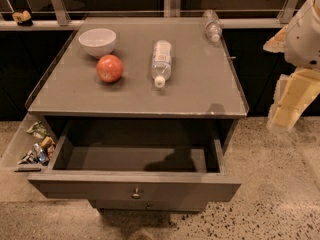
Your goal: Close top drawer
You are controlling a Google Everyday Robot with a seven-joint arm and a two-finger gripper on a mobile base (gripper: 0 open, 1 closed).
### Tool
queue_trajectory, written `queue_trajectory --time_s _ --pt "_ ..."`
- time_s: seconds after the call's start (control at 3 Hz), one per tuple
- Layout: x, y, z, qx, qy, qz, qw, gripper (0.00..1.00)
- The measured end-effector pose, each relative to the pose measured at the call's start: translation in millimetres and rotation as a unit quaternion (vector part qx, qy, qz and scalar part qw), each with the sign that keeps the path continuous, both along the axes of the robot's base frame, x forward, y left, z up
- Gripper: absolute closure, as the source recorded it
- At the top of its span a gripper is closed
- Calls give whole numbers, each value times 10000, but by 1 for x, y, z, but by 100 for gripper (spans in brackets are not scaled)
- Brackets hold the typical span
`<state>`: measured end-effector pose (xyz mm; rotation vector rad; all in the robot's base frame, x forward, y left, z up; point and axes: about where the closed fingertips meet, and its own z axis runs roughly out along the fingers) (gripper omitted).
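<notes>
Gripper [289, 101] hangs right of the top drawer [135, 160], well apart.
Drawer stands open, knob [135, 194] at front centre; the gripper is open.

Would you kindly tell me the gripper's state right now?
Gripper: open; it hangs at the right edge, beside the cabinet, apart from the open top drawer.
</notes>
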<state>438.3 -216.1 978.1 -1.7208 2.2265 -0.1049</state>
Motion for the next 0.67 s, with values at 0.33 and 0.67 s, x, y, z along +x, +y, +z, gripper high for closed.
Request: queue_trajectory --time_s 0.33,0.67 --pt "0 0 0 0 0 0 10000 0" --pt "-7 3 -13 17 9 52 10000 0"
